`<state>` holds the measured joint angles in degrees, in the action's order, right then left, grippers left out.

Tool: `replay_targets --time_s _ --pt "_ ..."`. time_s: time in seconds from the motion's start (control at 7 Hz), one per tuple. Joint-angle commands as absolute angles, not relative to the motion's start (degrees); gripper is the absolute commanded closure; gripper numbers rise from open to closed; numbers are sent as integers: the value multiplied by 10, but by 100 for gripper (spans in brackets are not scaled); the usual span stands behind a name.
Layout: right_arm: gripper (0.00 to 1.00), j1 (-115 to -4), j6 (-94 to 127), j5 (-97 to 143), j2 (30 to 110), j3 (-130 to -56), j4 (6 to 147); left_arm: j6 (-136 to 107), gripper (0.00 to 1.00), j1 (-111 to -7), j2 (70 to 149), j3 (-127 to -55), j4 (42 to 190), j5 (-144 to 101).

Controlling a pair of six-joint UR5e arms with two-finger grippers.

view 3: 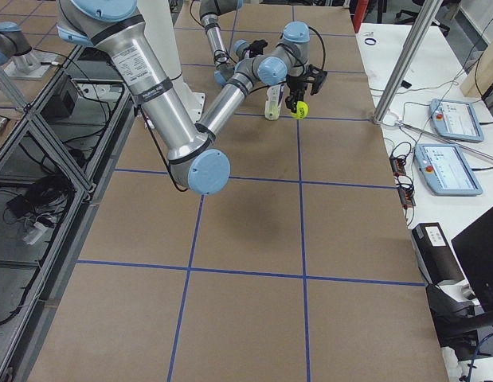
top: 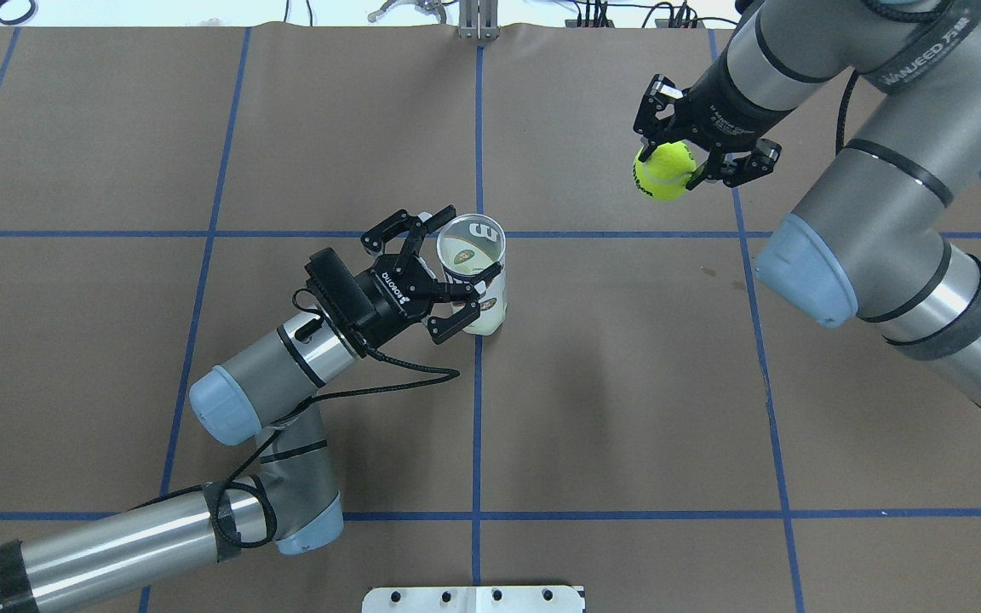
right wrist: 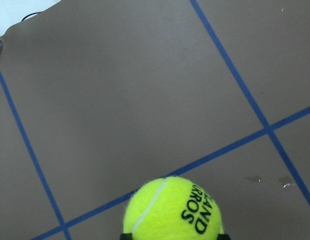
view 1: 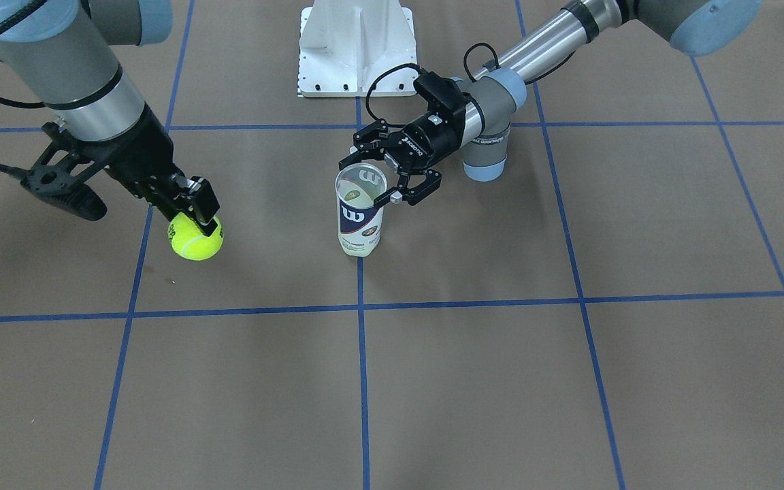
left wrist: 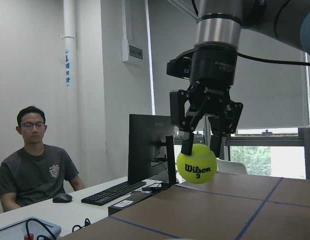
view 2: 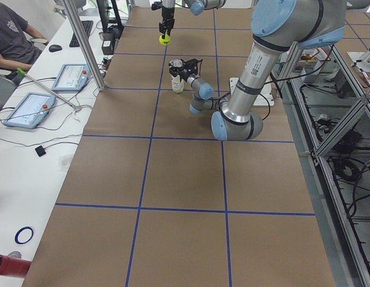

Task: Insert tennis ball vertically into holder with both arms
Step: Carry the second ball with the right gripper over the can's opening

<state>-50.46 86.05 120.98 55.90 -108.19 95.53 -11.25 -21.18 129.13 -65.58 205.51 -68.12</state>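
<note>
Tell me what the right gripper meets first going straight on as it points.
Pointing down and shut on the tennis ball, the right gripper would probably press the ball onto the brown table near a blue tape line. The holder stands aside, out of that line.

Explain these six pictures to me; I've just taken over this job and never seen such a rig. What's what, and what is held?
A left arm and a right arm work at a brown table with blue tape. Two pictures look down, one from behind the robot, one facing it; two look along the table from its ends; two come from wrist cameras. The left pincer clasps an upright clear can near its open top. The right pincer holds a yellow ball off to one side. A white base stands at the robot's edge. A person sits at a desk.
</note>
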Motion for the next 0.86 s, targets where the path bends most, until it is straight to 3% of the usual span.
replay_targets --time_s 0.0,0.71 --pt "100 -470 919 1211 521 -1092 955 -112 12 -212 1292 -656 2054 -681" --pt "100 -409 985 1209 449 -1088 955 -112 12 -212 1290 -656 2053 -681"
